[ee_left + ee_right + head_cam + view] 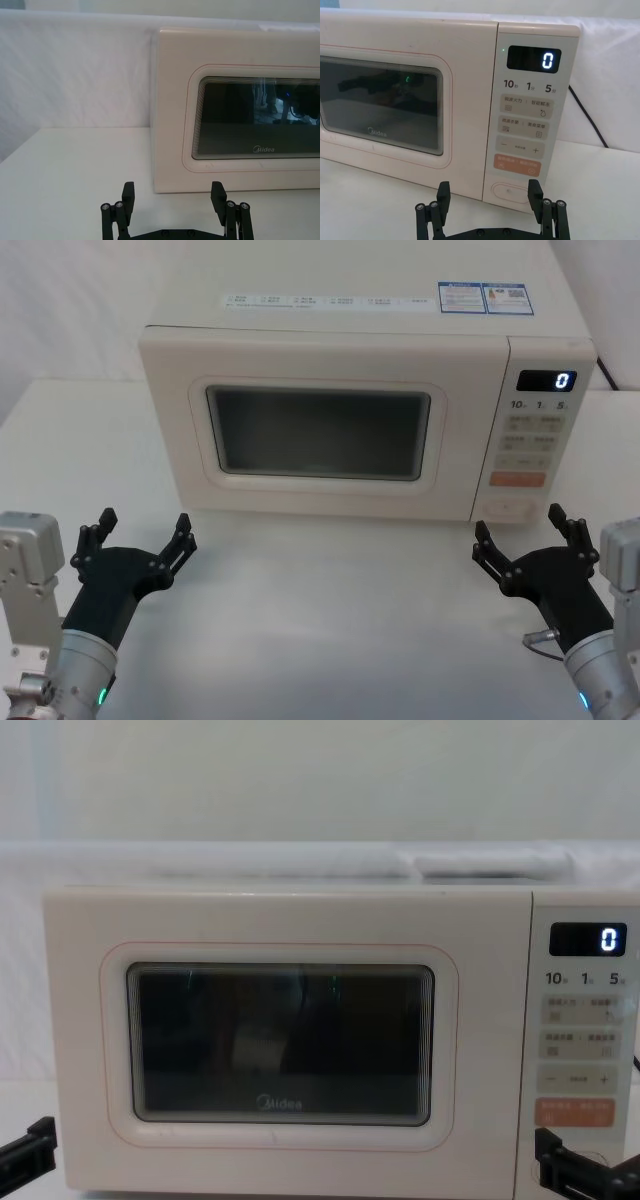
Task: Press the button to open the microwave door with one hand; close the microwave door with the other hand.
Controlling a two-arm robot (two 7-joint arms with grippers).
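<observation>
At the foot of the control panel (532,100) sits the button (510,190), cream, untouched, just under the orange key (517,166). Display (534,60) reads 0. Door (320,425) shut flush with the microwave (365,315), which stands at the back of the white table (330,620). Right gripper (525,537) hovers low before the panel, near the button but apart from it, fingers spread, nothing held. Left gripper (140,537) hangs off the door's left lower corner, also spread and empty. Black cord (587,117) trails behind the right side.
</observation>
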